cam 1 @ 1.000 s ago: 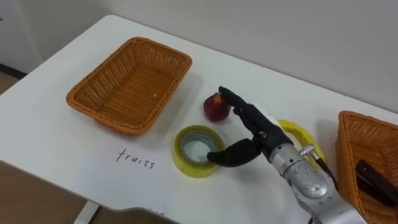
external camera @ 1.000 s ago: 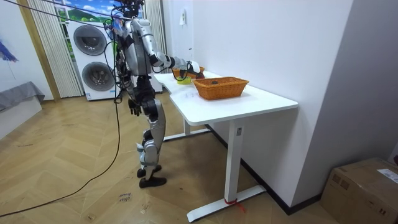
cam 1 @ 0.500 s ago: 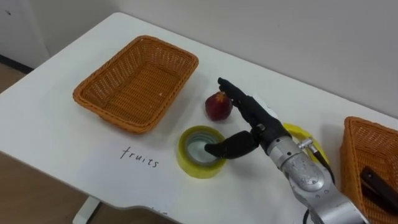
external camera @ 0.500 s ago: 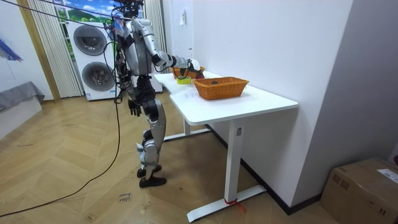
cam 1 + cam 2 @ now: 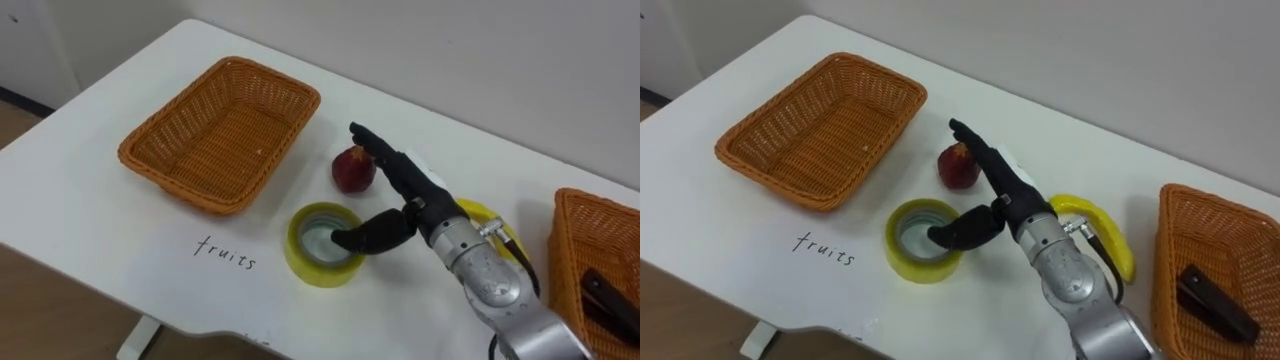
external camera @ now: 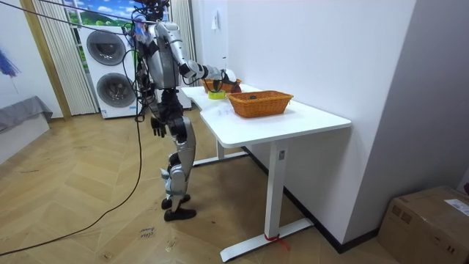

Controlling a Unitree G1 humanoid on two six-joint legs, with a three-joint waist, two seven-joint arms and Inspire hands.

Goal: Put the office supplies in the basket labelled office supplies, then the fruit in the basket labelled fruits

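Note:
A red apple (image 5: 352, 170) lies on the white table (image 5: 120, 230) to the right of an empty wicker basket (image 5: 215, 140). In front of the apple sits a yellow tape roll (image 5: 308, 262), with a banana (image 5: 484, 214) to its right. My right hand (image 5: 410, 195) is open above them: its straight fingers reach past the apple's right side, and its thumb hangs over the roll's hole. It holds nothing. A second wicker basket (image 5: 570, 250) at the right edge contains a dark office item (image 5: 610, 300). In the room view my left hand (image 6: 157, 126) hangs at my side.
A handwritten label (image 5: 224, 253) marks the table in front of the empty basket. The table's front edge runs close below the tape roll. A wall stands behind the table. In the room view I stand at the table's long front side, right arm stretched over it.
My right hand has moved a little forward and left. Its thumb is still over the tape roll's hole. The camera has shifted slightly.

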